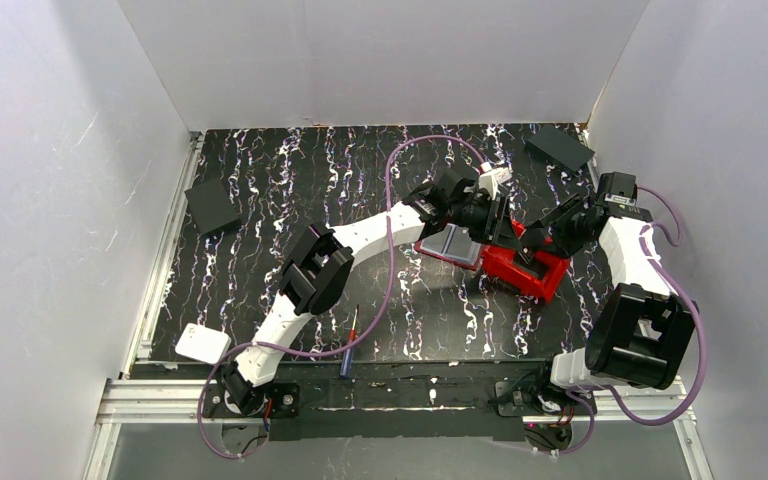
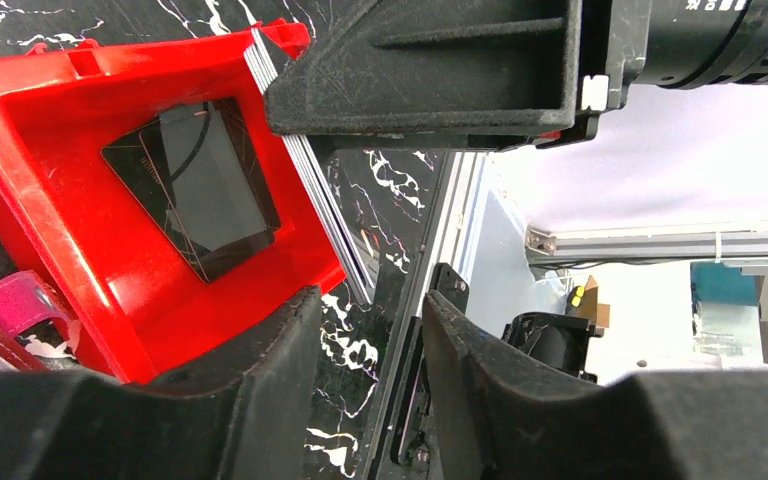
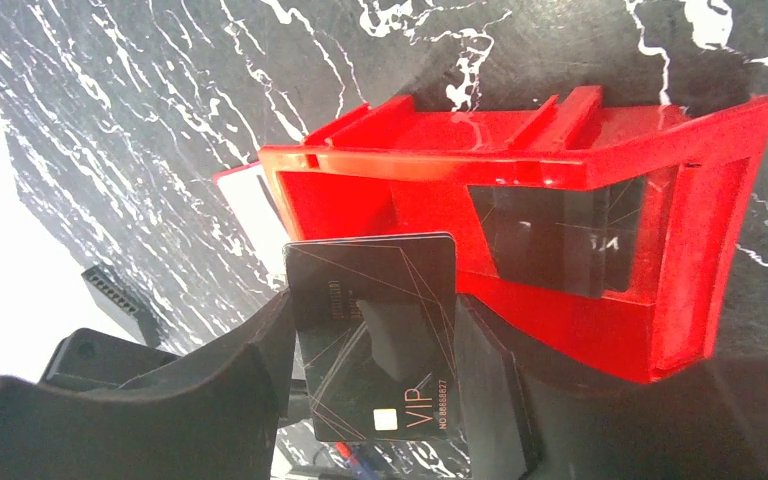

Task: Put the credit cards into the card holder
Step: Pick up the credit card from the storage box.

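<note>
By bin [image 3: 520, 165], R gripper [image 3: 372, 320] clamps stack of dark cards [image 3: 370, 345]; L gripper [image 2: 370, 310] jaws apart, empty. Another card [image 2: 195, 185] lies in bin, none seen in holder [image 1: 448, 243], so prob most to do

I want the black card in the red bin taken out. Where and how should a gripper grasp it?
Probably from above, through the open top of the red bin, pinching the black card across its long edges: it lies flat and skewed on the floor, so only its edges offer a grip.
</note>
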`<state>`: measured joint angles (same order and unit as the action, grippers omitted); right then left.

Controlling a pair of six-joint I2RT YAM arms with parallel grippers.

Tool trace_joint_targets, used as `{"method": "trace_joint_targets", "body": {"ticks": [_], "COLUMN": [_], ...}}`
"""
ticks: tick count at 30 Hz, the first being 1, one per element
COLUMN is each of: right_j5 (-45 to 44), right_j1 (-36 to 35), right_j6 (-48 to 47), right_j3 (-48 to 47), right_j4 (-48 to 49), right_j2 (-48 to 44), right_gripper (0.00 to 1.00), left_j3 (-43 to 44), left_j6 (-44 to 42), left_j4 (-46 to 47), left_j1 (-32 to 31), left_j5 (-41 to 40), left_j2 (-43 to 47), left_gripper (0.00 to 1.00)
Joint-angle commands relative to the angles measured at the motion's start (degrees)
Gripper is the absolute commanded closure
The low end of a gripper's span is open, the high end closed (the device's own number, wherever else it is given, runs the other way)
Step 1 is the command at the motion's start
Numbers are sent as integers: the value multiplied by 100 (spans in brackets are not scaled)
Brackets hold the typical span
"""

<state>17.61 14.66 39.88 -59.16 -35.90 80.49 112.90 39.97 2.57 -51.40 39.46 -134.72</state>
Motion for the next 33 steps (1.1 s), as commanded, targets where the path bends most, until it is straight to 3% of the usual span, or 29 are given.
{"method": "trace_joint_targets", "body": {"ticks": [1,9,16,19,24,30,33], "right_j5": [364,510,325,15,-281,-487,-462], "right_j1": [37,37,37,46,56,64,64], "right_j6": [235,388,352,168,-160,-611,-809], "right_j3": [-164,-121,3,54,147,213,220], "right_j4": [175,223,255,234,188,119,73], "right_j2": [-209,-217,-235,-215,-183,-229,-269], "right_gripper": [99,99,99,80,62,28,20], "left_j3": [219,190,137,26,39,198,234], "left_j6": [-178,-233,-396,-567,-538,-244,-116], "left_j4": [67,68,34,34,4,-98,-181], "left_j1": [-25,-21,-21,-27,-22,-28,-22], "left_j5": [218,141,-9,-142,-160,-108,-93], "left_j2": [-58,-58,-26,85,76,-68,-104], "left_gripper": [61,71,99,100,100,100,100]}}
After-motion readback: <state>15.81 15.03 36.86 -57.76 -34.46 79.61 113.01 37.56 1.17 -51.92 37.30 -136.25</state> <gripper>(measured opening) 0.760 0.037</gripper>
